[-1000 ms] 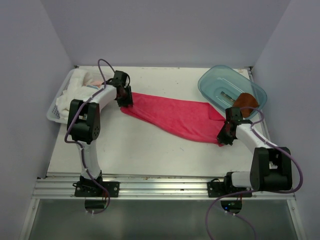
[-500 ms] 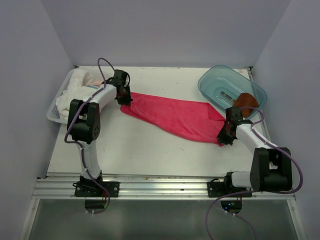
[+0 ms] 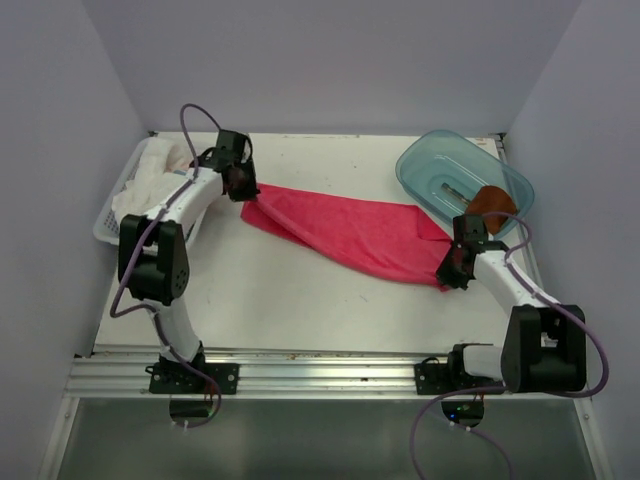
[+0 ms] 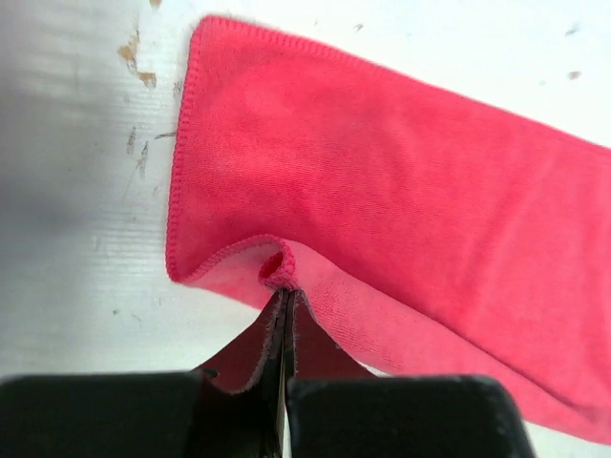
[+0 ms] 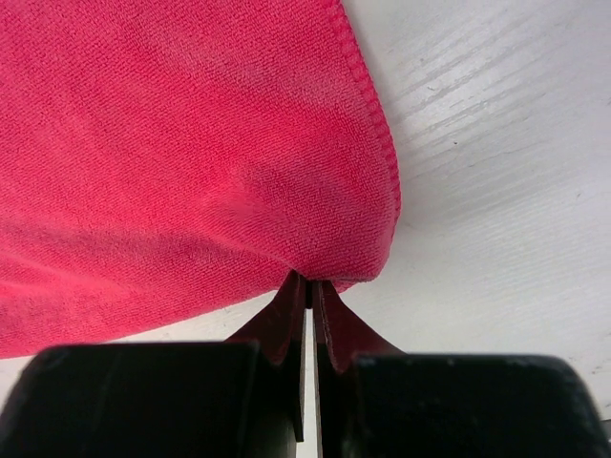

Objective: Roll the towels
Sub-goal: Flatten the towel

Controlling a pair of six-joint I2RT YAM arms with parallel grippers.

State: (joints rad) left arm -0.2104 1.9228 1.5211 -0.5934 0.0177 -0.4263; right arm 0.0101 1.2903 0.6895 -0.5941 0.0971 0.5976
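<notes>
The pink-red towel (image 3: 340,228) lay spread out and slanted across the middle of the table (image 3: 300,300), between both grippers. The left gripper (image 4: 284,301) had just closed on the towel's near left corner, pinching a small fold, and its arm's elbow had swung to the left. The right gripper (image 5: 307,281) stayed closed on the near right corner. The brown towel (image 3: 492,201) lay in the blue tub (image 3: 420,165) at the back right.

A lab test cell: plain walls (image 3: 330,60) box in a white table (image 3: 300,300) with aluminium rail (image 3: 320,375).
</notes>
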